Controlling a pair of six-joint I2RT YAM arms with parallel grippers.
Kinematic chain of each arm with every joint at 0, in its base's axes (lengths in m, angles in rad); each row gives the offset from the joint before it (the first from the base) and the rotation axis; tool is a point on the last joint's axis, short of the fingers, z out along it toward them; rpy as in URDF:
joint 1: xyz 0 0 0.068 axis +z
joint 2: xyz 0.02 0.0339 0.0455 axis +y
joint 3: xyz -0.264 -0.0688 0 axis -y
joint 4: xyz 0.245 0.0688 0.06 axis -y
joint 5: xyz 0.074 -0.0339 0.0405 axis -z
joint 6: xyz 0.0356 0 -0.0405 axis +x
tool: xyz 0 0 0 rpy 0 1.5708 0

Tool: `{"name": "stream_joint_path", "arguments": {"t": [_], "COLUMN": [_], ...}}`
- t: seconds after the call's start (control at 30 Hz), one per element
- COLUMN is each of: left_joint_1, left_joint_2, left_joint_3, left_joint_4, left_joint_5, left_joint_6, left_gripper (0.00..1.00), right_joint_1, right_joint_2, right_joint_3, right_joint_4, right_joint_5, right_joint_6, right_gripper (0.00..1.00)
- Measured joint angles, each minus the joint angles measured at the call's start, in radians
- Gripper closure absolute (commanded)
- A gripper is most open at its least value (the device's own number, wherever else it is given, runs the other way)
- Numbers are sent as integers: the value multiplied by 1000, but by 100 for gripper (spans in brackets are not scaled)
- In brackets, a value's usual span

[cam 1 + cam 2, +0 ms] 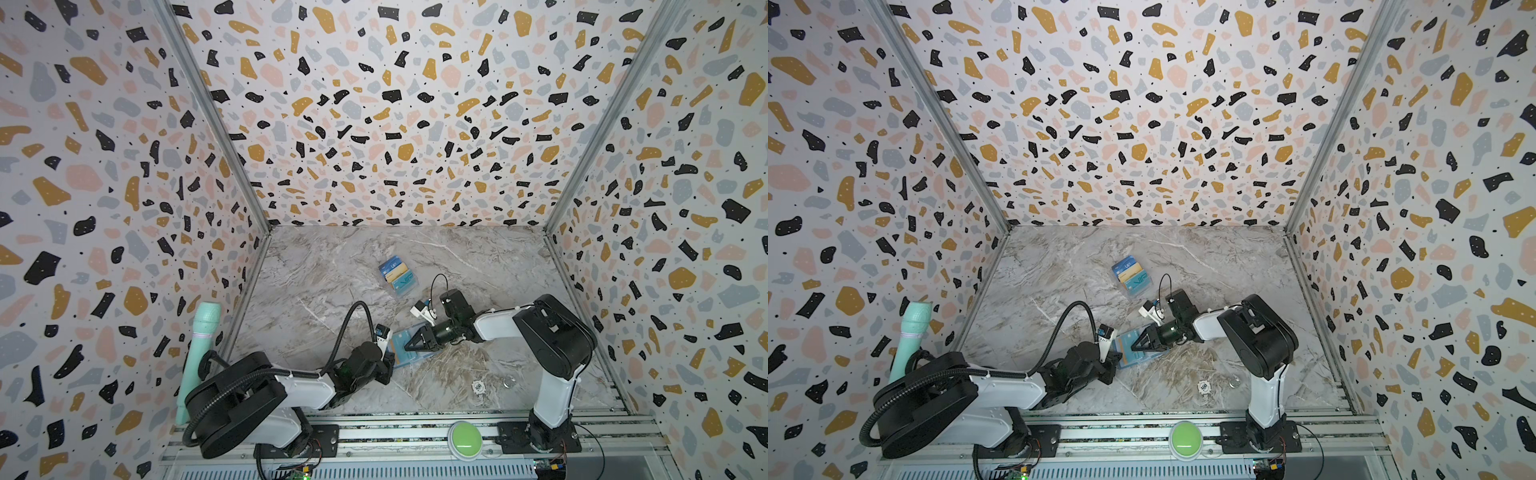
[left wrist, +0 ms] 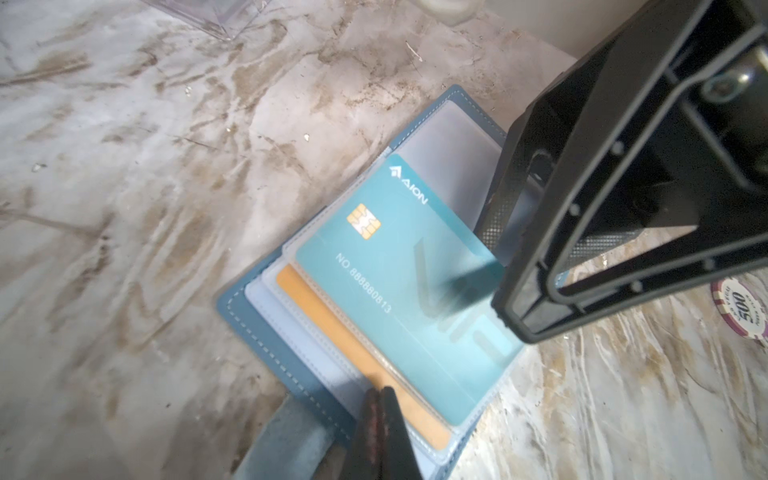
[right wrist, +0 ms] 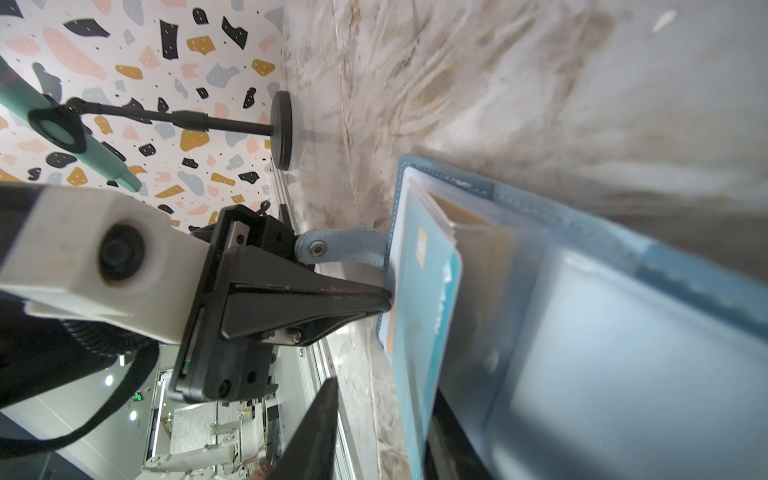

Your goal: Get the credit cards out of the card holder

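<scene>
The slate-blue card holder (image 2: 249, 328) lies open on the marble table, in both top views between the two arms (image 1: 400, 360) (image 1: 1124, 358). A teal credit card (image 2: 399, 270) sticks partway out of a clear sleeve, and an orange-tan card (image 2: 328, 328) sits in the sleeve under it. My left gripper (image 2: 380, 395) is shut, its tips pressing on the sleeve pages at the holder's edge by the strap tab (image 3: 332, 249). My right gripper (image 3: 386, 395) is open around the teal card's (image 3: 424, 311) free end: one finger lies against the card, the other stands well apart.
A clear tiered stand (image 1: 397, 276) with three cards stands behind the holder. A poker chip (image 1: 478, 387) and a small round thing (image 1: 508, 380) lie at the front right. A mint microphone (image 1: 199, 349) on a stand is at the left wall, a green button (image 1: 464, 438) on the front rail.
</scene>
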Motion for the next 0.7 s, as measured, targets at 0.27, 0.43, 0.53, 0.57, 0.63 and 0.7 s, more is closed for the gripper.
{"name": "stream_joint_path", "arguments": {"t": [0.27,0.43,0.53,0.57,0.63,0.7], "left_joint_1": [0,0,0,0,0,4], "left_joint_2": [-1,-35,-77,-92,-114,-123], "left_joint_3": [-2,-2,-2,-2,-2,-2], "left_joint_4": [3,-30,-43,-44,-44,-43], "left_joint_5": [0,-5,-24,-29,-43,-51], "left_joint_6": [0,-3,-2,-1,2,5], "left_gripper": [100,100,100,100,100,100], "right_joint_1": [-11,-10,-7,-6,-3,-2], "right_joint_2": [-7,-7,-7,-7,-7,-7], "right_joint_3": [-13,-14,-14,-14,-14,-14], "right_joint_4": [10,20,32,36,46,54], "right_joint_5": [1,0,0,0,0,0], "right_joint_6": [7,15,22,25,30,34], "right_gripper": [68,69,69,69,69,70]}}
